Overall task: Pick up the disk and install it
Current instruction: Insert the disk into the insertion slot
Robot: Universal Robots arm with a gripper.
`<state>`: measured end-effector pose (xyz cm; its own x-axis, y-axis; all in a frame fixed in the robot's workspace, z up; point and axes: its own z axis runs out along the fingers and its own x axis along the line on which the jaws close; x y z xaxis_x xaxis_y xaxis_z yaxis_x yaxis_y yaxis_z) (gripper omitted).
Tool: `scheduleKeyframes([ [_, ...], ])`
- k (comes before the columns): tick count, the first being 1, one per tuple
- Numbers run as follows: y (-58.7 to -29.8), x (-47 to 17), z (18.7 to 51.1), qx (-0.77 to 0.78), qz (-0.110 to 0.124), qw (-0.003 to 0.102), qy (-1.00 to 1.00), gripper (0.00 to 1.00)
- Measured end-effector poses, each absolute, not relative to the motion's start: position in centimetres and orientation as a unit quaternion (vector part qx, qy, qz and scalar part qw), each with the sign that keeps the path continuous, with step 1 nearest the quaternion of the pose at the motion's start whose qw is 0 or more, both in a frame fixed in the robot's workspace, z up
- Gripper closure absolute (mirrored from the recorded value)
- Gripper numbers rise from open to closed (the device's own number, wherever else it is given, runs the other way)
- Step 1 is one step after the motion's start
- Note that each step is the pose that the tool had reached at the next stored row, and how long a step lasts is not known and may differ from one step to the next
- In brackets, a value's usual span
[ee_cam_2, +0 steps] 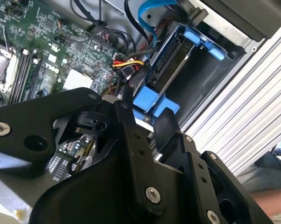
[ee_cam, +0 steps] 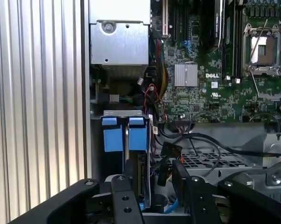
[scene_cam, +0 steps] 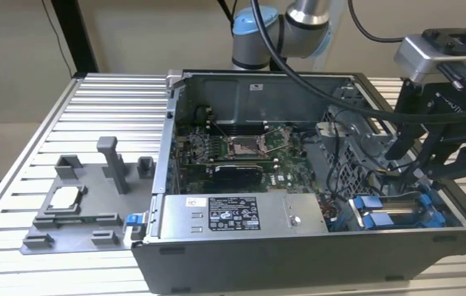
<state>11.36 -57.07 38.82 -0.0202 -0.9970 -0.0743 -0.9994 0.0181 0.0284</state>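
An open computer case (scene_cam: 299, 259) lies on its side on a ribbed aluminium table (scene_cam: 109, 105), filling the middle and the exterior view's right. The robot arm (scene_cam: 299, 18) rises behind the case's far wall. Along the case's near wall sits a grey power-supply box (scene_cam: 233, 213) with a white label, and beyond it lies the green motherboard (scene_cam: 241, 160) with its processor socket (scene_cam: 245, 146) open. On the table at the exterior view's left rests a grey moulded fixture (scene_cam: 52, 237), well apart from the arm, with a small square silver chip (scene_cam: 65, 197) lying in one of its recesses.

The black gripper (scene_cam: 424, 172) (ee_cam_2: 147, 109) (ee_cam: 152, 170) hangs over the case's near corner on the exterior view's right, just above the drive bay. The disk (scene_cam: 397, 214) (ee_cam_2: 171, 63) stands on edge in that bay, its blue bracket (ee_cam_2: 157, 105) showing at both ends. In both wrist views the fingers (ee_cam: 126, 186) are spread apart, with a gap wider than the disk's edge between them and nothing gripped. Whether either finger touches the bracket cannot be told.
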Motion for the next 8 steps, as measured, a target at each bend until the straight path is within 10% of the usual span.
scheduleKeyframes([
  [8, -56.73, 11.43, 38.32, -0.694, 0.036, 0.017, 0.719, 0.0],
])
